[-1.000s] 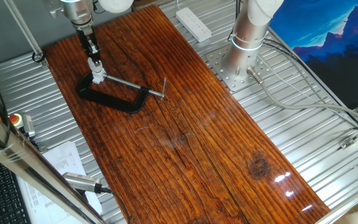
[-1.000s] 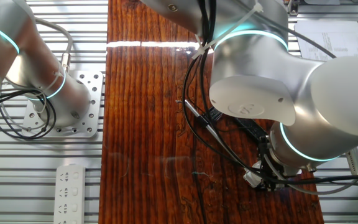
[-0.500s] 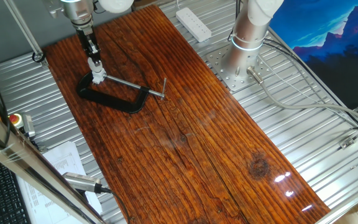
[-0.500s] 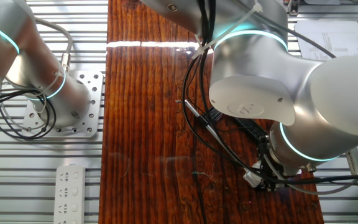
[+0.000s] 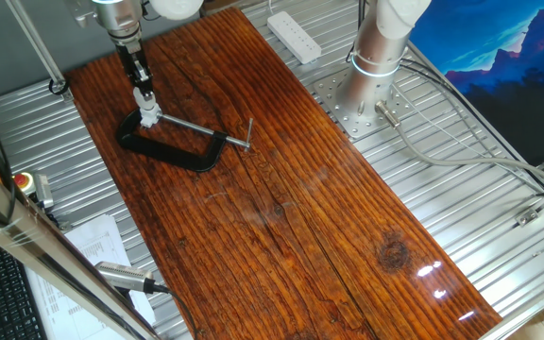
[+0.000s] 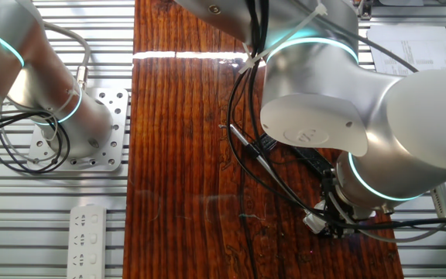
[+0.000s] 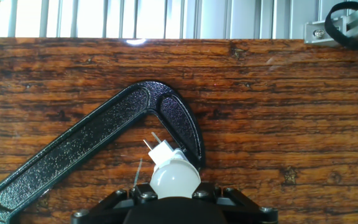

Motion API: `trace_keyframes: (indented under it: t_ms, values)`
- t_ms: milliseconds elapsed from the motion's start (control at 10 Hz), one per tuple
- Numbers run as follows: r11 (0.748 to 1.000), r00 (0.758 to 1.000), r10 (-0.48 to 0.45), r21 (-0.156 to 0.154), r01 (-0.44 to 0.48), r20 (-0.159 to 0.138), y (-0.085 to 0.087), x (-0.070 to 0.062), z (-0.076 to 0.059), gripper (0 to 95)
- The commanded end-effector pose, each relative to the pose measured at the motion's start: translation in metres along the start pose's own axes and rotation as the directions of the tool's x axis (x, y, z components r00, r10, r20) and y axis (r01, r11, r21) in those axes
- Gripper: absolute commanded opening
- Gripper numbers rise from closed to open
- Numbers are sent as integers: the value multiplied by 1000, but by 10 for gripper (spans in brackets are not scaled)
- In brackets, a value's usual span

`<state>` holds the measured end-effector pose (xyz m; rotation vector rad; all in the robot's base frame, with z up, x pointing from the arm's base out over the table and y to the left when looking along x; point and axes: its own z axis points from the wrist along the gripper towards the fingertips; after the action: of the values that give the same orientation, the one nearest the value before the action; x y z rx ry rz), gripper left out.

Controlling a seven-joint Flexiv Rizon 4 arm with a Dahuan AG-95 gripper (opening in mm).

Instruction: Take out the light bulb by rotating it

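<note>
The light bulb (image 7: pixel 174 176) is a small frosted white bulb with a pale base, and two metal pins stick out of that base. In the hand view my gripper (image 7: pixel 174 190) is shut on its rounded top, a finger on each side. The pins point at the inner bend of the black C-clamp (image 7: pixel 98 146) and touch nothing. In one fixed view the gripper (image 5: pixel 141 87) holds the bulb (image 5: pixel 143 97) with its pale base inside the C-clamp (image 5: pixel 168 148). The base is visible in the hand view.
The clamp's steel screw rod (image 5: pixel 201 129) runs over a small part of the wooden board (image 5: pixel 281 208). A white power strip (image 5: pixel 294 35) lies at the back. The arm's base (image 5: pixel 371 66) stands to the right. In the other fixed view the arm (image 6: pixel 339 108) hides most of the clamp.
</note>
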<state>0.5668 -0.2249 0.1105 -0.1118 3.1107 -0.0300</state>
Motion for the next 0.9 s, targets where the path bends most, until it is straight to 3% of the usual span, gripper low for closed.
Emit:
trace_keyframes:
  t_ms: [100,600,700,900]
  values:
    - [1000,1000,0,3,0,0,-1,0,0,380]
    - [1000,1000,0,3,0,0,-1,0,0,380]
    - [945,945,-327,3,327,-19,-1,4,1,0]
    - [941,941,-337,0,337,-17,-1,4,1,0]
